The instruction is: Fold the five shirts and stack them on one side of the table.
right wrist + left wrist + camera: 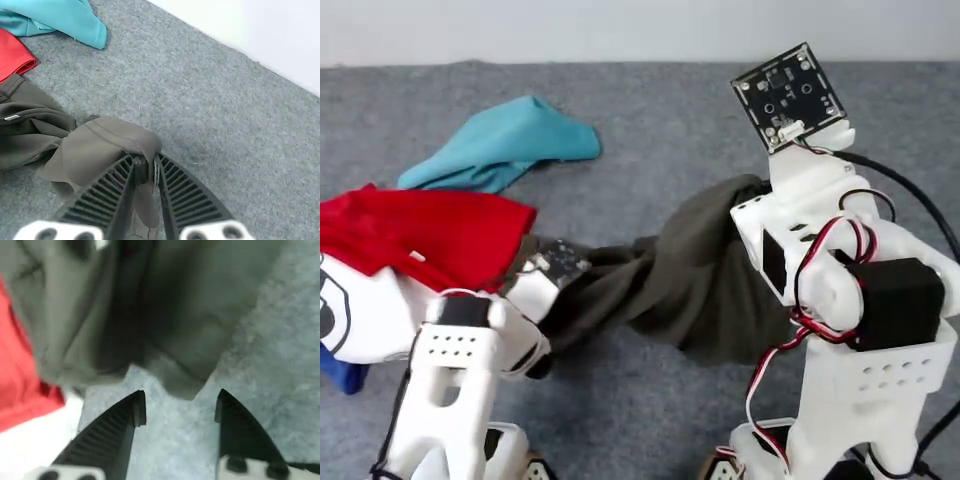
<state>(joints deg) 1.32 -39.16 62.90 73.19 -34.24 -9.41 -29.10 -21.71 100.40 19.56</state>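
Tabletop point(215, 95), seemingly felt: right gripper point(145, 164) pinches olive shirt point(92, 147).

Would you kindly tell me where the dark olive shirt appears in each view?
High view: olive shirt, centre, between the arms.
Left wrist view: olive shirt just beyond the open left end effector.
Right wrist view: olive shirt pinched in the right end effector.
Shared landmark: red shirt beside it.

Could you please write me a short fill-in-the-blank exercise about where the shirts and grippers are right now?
1. The right gripper is ___ on the dark shirt.
2. The left gripper is ___, above the table beside that shirt.
3. Between the teal shirt and the white shirt lies a ___ shirt.
Missing words: shut; open; red.
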